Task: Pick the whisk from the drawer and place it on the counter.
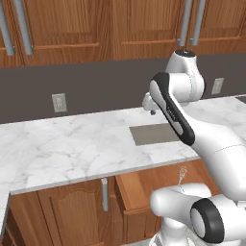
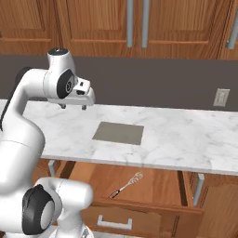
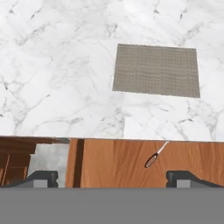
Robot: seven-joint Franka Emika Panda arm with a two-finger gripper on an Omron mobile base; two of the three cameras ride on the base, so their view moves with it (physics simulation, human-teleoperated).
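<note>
Right base view: whisk (image 2: pixel 126 184) lies loose in the open drawer (image 2: pixel 153 186), long axis diagonal, head toward the worktop (image 2: pixel 186 135) front edge. Fingers (image 2: pixel 73 107) spread wide, empty, apparently well above the worktop; whisk lies below and forward.

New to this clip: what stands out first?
The open drawer under the counter, with the whisk lying alone on its wooden floor. Above, the white arm holds its hand over the marble, near the grey inset, fingers apart and holding nothing.
</note>
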